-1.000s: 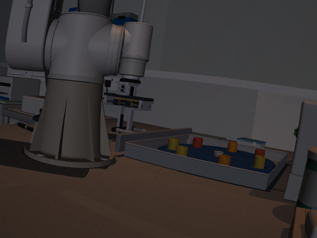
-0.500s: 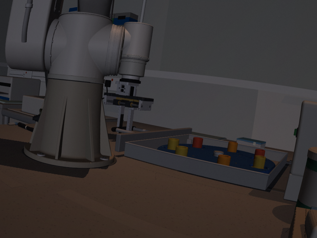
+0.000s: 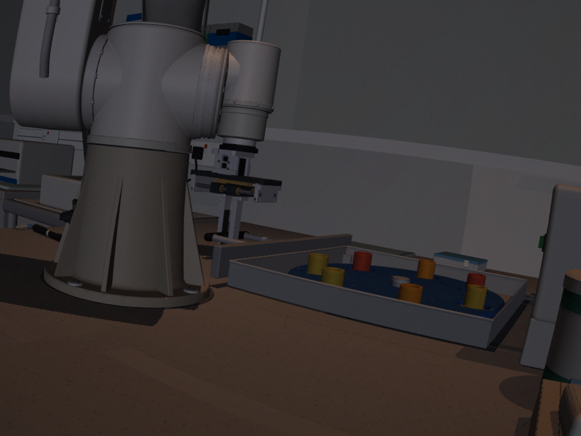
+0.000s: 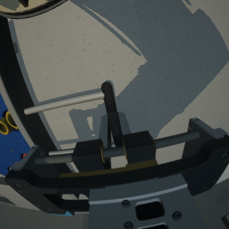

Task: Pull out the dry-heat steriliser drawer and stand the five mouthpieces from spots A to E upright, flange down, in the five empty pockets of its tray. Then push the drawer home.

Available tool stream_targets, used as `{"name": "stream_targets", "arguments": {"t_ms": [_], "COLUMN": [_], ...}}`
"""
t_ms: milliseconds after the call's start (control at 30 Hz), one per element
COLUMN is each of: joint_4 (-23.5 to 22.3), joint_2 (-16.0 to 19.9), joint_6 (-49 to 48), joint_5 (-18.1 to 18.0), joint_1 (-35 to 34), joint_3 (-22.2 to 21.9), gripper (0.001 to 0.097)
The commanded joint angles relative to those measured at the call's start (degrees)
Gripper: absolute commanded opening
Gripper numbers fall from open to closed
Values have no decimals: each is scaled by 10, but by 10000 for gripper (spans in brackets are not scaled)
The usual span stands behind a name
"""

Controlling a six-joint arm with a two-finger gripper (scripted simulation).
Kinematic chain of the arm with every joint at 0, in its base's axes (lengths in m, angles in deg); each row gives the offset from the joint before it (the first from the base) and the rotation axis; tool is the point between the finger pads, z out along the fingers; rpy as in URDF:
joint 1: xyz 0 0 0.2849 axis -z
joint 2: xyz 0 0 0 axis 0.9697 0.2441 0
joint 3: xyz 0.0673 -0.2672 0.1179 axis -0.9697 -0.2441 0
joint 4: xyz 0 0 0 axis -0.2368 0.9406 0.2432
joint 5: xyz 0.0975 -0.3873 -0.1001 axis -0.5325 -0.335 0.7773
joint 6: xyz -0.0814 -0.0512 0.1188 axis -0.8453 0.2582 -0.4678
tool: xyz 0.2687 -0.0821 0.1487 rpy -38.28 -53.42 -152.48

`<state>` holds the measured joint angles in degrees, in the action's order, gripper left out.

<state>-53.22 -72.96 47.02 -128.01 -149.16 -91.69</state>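
Note:
In the middle of the brown bench the grey steriliser drawer (image 3: 375, 295) stands pulled out, its round blue tray (image 3: 399, 288) carrying several yellow, orange and red mouthpieces (image 3: 410, 292) standing upright around a white hub. The drawer's handle (image 4: 112, 113), a dark bar on two pale posts, sits at the drawer's front panel on the left end. The handle bar is held between the fingers of my gripper (image 4: 115, 141), which points straight down over it, closed on the bar. The wrist camera shows a strip of the blue tray with a yellow mouthpiece (image 4: 4, 123) at the far left.
A small pale box (image 3: 460, 260) lies behind the drawer, and the steriliser's white housing (image 3: 556, 272) rises at the right. The arm's broad base (image 3: 126, 225) stands left of the drawer. A green-banded canister (image 3: 568, 328) sits at the right edge.

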Motion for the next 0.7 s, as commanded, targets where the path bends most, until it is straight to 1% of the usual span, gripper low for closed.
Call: {"name": "stream_targets", "arguments": {"t_ms": [0, 100, 133, 667], "joint_4": [0, 0, 0, 0], "joint_2": [0, 0, 0, -4], "joint_6": [0, 0, 0, 2], "joint_5": [0, 0, 0, 2], "joint_1": [0, 0, 0, 2], "joint_3": [0, 0, 0, -4], "gripper": [80, 20, 15, 15]}}
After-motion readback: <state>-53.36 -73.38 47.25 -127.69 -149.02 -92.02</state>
